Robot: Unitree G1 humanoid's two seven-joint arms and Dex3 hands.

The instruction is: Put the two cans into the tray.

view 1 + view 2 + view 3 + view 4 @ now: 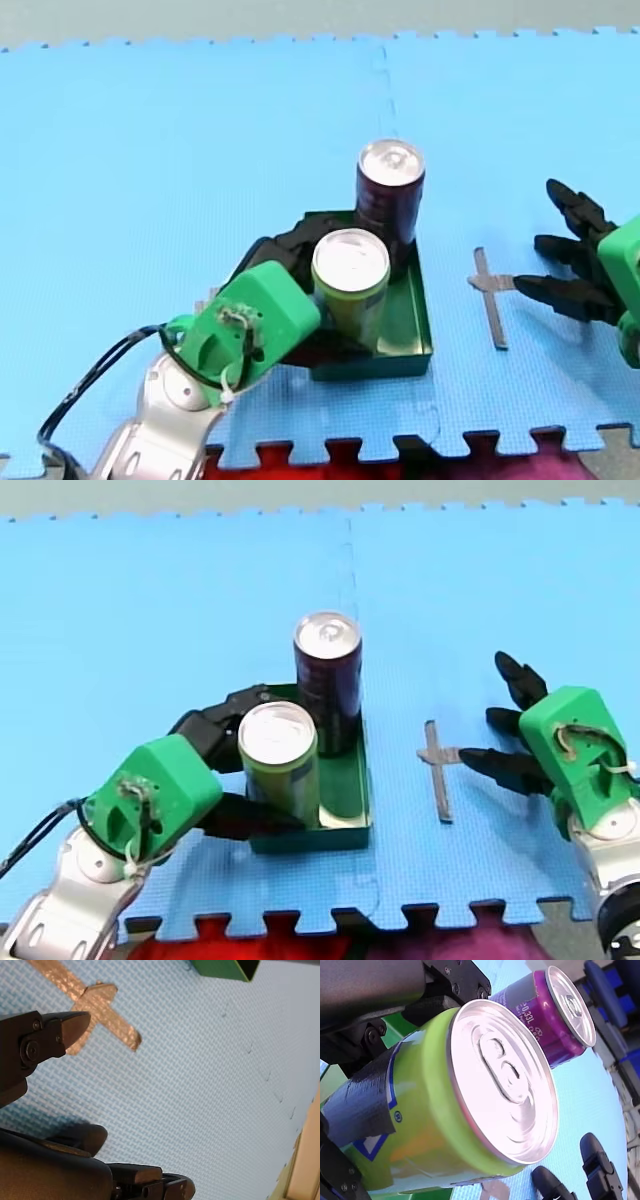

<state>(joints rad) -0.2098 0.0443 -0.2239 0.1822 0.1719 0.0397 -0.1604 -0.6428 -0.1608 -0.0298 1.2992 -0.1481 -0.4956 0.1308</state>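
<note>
As left robot hand point(200, 780) clasps green can point(278, 765) — base hidden — right robot hand point(545, 745) hovers empty nearby

near can point(278, 765) stands in the tray point(345, 805), inside the left hand point(200, 780) fingers. far can point(327, 680) just beyond that hand, tray's back end. tape cross point(438, 775) on mat point(150, 610) between tray and right hand point(530, 745).

Bright, even light from overhead on the blue foam mat point(150, 150). Shadows soft, short, close under the dark green metal tray point(310, 838). Lid of the lime-green aluminium can point(420, 1125) glares near white in my second wrist view; far background blurred there.
</note>
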